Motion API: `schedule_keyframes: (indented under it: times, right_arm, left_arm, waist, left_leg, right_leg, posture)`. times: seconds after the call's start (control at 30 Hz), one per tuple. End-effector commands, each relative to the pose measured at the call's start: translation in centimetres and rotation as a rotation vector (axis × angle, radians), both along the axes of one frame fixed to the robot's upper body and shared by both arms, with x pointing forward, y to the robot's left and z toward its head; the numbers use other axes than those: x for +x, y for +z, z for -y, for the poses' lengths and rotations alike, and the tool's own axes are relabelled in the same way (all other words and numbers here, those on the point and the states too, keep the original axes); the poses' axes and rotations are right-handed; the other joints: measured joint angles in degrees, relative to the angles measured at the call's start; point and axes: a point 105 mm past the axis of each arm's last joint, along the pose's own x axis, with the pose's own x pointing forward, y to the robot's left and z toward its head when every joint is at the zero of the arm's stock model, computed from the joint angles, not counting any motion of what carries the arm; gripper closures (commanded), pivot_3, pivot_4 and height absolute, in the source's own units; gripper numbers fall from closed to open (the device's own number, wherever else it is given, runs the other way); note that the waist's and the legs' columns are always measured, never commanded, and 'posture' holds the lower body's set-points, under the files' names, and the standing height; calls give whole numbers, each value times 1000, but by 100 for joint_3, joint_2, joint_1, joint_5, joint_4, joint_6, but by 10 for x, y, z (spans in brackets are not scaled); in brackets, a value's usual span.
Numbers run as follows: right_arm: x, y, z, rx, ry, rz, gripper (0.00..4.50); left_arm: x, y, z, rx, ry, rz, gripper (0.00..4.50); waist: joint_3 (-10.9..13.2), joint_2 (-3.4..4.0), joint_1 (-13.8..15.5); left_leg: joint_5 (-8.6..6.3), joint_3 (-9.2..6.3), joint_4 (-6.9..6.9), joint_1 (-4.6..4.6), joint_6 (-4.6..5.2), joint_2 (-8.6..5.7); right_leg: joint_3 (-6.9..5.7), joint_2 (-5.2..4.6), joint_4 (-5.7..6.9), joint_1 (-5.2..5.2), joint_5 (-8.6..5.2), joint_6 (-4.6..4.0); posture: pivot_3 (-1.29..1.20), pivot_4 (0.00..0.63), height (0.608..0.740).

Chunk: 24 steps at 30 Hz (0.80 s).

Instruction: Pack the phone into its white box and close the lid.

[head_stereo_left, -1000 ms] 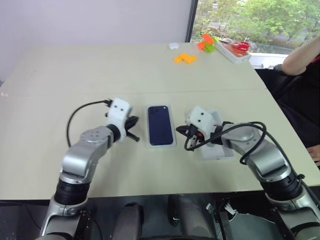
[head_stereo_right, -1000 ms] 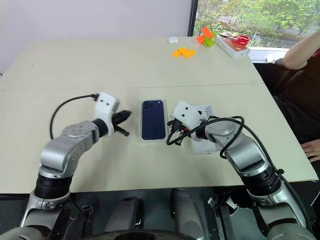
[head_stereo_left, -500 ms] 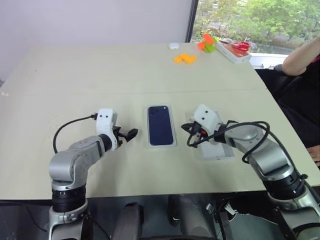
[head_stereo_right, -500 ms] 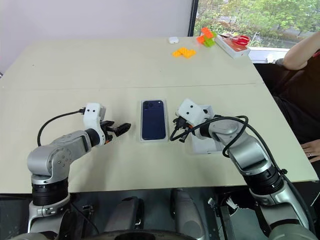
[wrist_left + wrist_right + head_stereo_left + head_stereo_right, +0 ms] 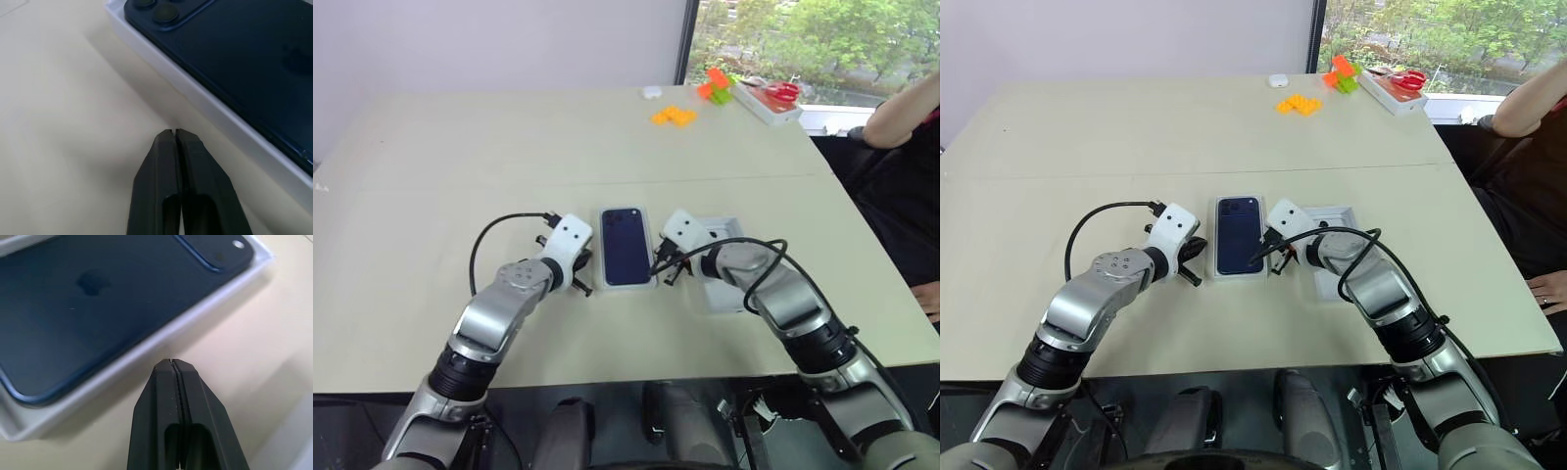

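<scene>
On either side of the white box (image 5: pixel 627 284), low over the desk (image 5: pixel 509 166), both sets of jaws are pressed fully together and hold nothing. The left gripper (image 5: pixel 175 133) has its tip just beside the long wall of the white box nearest it, close to the desk surface; whether it touches the wall cannot be told. The right gripper (image 5: pixel 170 362) points at the opposite long wall in the same way, its tip very near the white edge.

Inside the white box lies the phone (image 5: pixel 1240 234), back up, dark navy and glossy, with its camera lens cluster (image 5: pixel 159 9) at the far end. A faint dark logo (image 5: pixel 89 283) shows on the middle of its back; no lettering can be read on it, and none shows on the white box.

Just right of the right gripper, the lid (image 5: pixel 732 294) lies on the desk, partly covered by the right arm (image 5: pixel 773 289).

At the far edge of the desk sit orange blocks (image 5: pixel 674 115), orange and green blocks (image 5: pixel 717 83), a small white object (image 5: pixel 653 90) and a white tray (image 5: pixel 759 103) carrying red scissors (image 5: pixel 784 90). A person's arm (image 5: pixel 906 110) shows beyond the desk's right corner.
</scene>
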Motion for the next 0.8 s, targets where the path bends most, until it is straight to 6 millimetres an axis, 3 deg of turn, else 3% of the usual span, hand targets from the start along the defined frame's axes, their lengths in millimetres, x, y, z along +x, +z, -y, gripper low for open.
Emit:
schedule_keyframes:
  times: [0.03, 0.3, 0.8]
  right_arm:
    - [-8, 9, -10, 21, 61, 24, 4500]
    - [-29, 10, -13, 23, 111, -2, 4500]
    - [-66, 10, 2, 1, 124, -71, 4500]
  left_arm:
    - [-9, 1, 12, -20, -90, -2, 4465]
    - [-29, 2, 22, -33, -207, -37, 4465]
    - [-74, 5, 63, -91, -447, -155, 4465]
  waist:
    - [0, 0, 0]
    - [0, 0, -10]
    - [0, 0, -1]
  left_leg:
    - [0, 0, 0, -1, 0, 0]
    - [-2, 0, 0, 0, 3, 1]
    - [-3, -1, 0, -2, 4, -1]
  right_leg:
    - [0, 0, 0, 0, 0, 0]
    - [0, 1, -1, 0, -3, 5]
    - [0, 1, -7, 1, -15, 23]
  posture:
    - [0, 150, 726]
    - [0, 150, 726]
    - [0, 150, 726]
